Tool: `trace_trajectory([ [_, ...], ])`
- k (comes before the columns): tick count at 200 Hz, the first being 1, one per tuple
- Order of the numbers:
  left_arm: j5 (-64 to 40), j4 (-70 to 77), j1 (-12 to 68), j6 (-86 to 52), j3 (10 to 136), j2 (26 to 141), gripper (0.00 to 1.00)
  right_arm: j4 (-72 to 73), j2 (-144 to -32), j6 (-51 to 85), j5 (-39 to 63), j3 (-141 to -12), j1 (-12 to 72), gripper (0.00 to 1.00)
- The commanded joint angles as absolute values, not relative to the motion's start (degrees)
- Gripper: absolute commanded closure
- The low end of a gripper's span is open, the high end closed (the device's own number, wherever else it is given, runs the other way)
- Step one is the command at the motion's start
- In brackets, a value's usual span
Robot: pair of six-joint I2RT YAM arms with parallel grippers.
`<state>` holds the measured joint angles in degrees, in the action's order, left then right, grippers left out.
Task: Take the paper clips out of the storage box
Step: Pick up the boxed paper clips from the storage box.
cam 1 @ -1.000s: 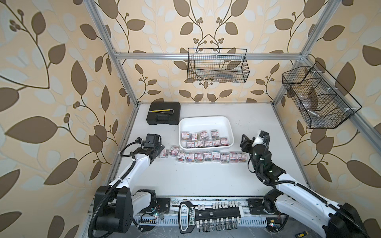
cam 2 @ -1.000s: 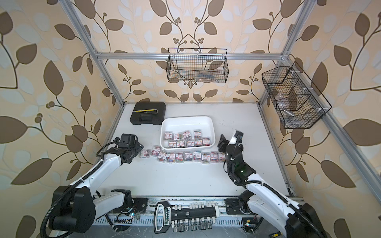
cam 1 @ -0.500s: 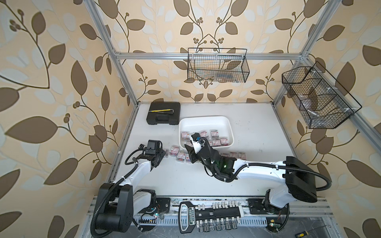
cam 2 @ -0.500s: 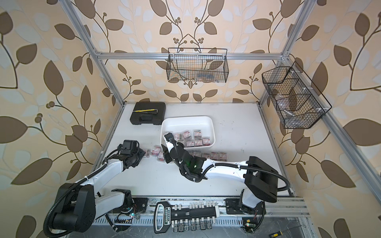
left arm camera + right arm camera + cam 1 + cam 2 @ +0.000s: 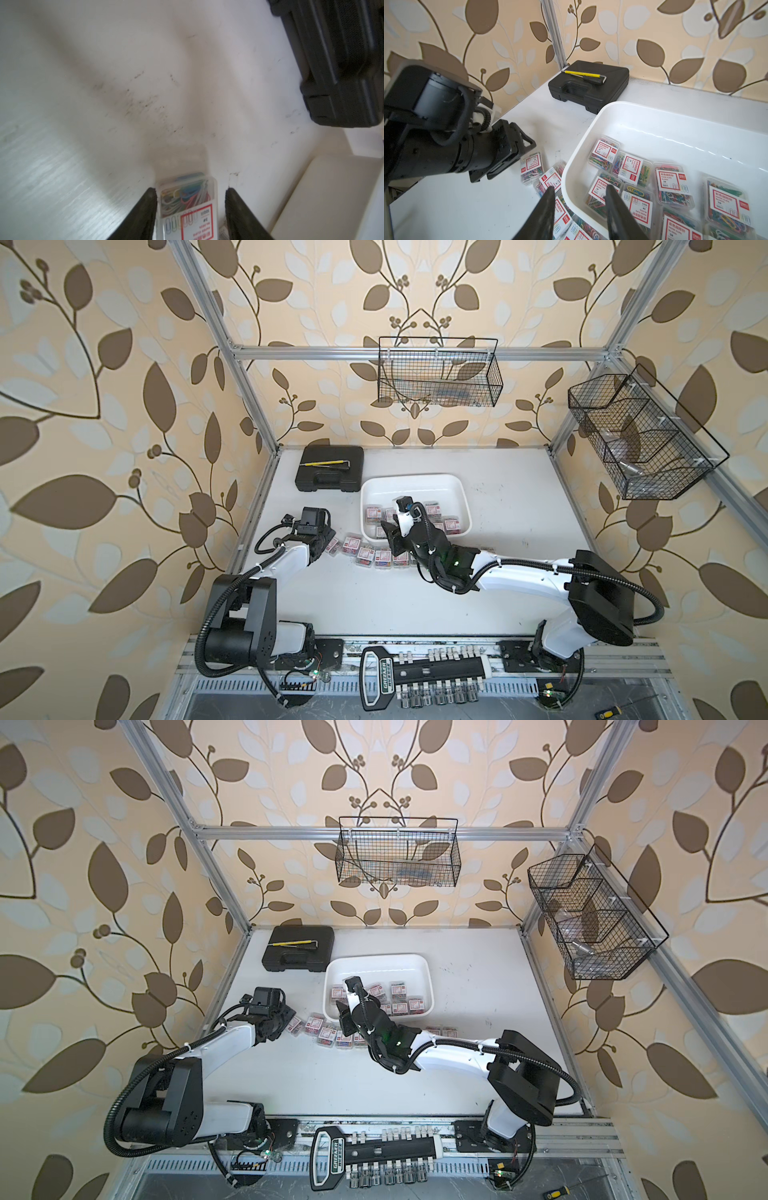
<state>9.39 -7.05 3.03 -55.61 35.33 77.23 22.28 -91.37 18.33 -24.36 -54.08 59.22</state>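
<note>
Paper-clip boxes are judged light, rigid and slick (clear plastic), best pinched across the short sides. Some lie flat in the storage box, others in a row on the table just before it. One, long axis along the fingers, is straddled by the left gripper, jaws apart. The right gripper, over the storage box's near rim, is seen narrowly apart, empty.

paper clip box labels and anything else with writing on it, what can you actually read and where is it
"彩色回形针": top line of the white label on a paper clip box in the storage box.
"PAPER CLIPS": the line below it on the same label.
"3#": label of the box on the table.
"100": same label.
"GREENER": handle of the socket rail, in both top views.
Too small to read: the labels' number line and red corner badge.
</note>
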Motion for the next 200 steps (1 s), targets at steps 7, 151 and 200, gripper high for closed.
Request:
trace_trajectory([
  [7, 10.5, -5.6, 3.2, -52.5, 38.6, 80.2, 0.44, 23.5, -89.0, 19.5, -23.8, -51.5, 58.1, 0.58],
  [151, 16.1, -16.7, 3.2, -53.6, 38.9, 72.3, 0.29, 19.8, -83.2, 23.4, -23.7, -46.0, 48.7, 0.53],
  [200, 7.4, -8.0, 3.2, -54.9, 31.2, 69.5, 0.17, 19.3, -82.2, 23.4, -25.4, -44.2, 46.2, 0.49],
])
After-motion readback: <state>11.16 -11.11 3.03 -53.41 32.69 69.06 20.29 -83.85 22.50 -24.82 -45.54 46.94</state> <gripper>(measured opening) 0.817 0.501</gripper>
